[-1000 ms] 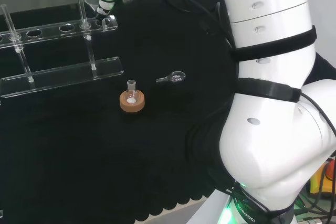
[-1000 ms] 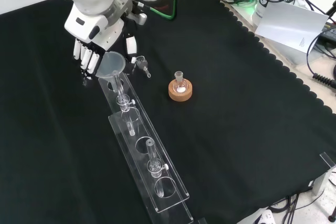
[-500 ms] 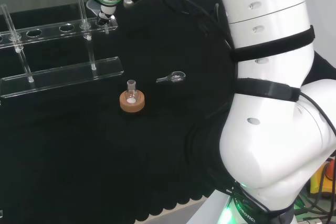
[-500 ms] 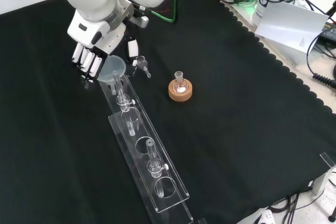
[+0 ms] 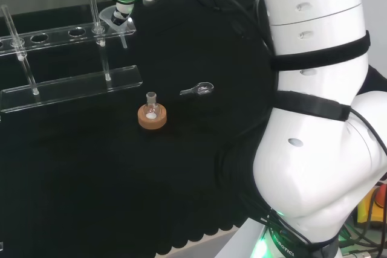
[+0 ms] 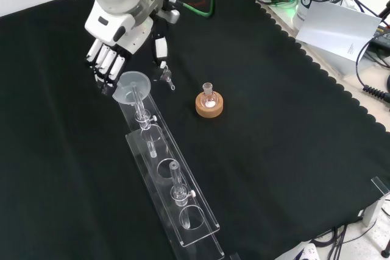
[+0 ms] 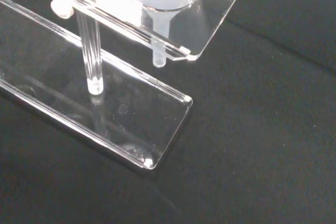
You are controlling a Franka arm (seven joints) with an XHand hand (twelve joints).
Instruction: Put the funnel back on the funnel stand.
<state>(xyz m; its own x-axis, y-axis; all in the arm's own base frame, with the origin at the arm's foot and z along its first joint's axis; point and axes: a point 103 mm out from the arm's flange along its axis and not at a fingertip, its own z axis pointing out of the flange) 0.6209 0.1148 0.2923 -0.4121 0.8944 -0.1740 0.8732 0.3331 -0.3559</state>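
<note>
The funnel (image 6: pixel 129 83) sits in the end hole of the clear stand (image 6: pixel 183 208), at the end nearest the hand (image 6: pixel 113 53) in the front view. Its wide mouth rests on the upper rail and its stem (image 7: pixel 158 45) hangs down through the hole, ending above the base plate (image 7: pixel 105 124), as the wrist view shows. In the front view the hand hovers just above and to the left of the funnel's rim, its fingers (image 6: pixel 103 65) fairly straight and pointing down, the thumb (image 6: pixel 160 50) apart on the other side. The fingers seem to be clear of the funnel, though the view does not settle whether a tip touches the rim. A small flask on a cork ring (image 6: pixel 209 104) stands to the right of the stand on the black cloth (image 6: pixel 292 150), and a small clear spoon-like piece (image 5: pixel 199 90) lies near it.
</note>
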